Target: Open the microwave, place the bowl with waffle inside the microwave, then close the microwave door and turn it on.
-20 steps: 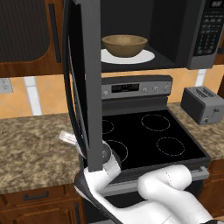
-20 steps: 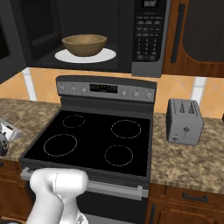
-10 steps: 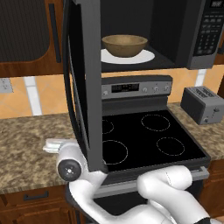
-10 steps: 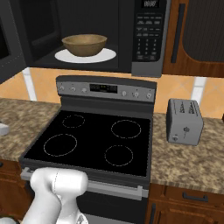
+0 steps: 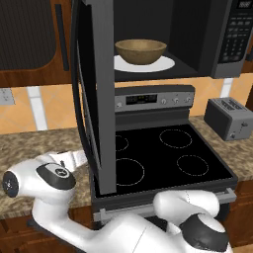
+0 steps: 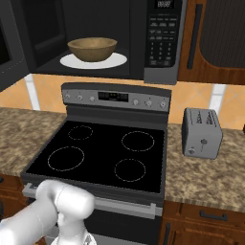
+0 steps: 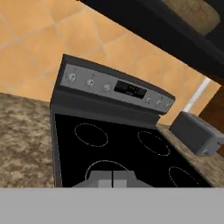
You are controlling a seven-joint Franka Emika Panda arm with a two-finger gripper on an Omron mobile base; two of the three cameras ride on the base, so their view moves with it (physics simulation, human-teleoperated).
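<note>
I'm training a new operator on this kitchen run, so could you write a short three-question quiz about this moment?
1. True or false: the bowl sits on the white plate inside the microwave.
2. The microwave door is: A) shut, B) swung open to the left of the cavity, C) removed.
3. Fill in: on the counter to the right of the stove stands a small grey ____.

Key
1. True; both base views show the bowl resting on the plate in the cavity.
2. B; the door stands wide open, edge-on in the left base view.
3. toaster. The end effector is shut and empty, to the left of the stove.
</note>
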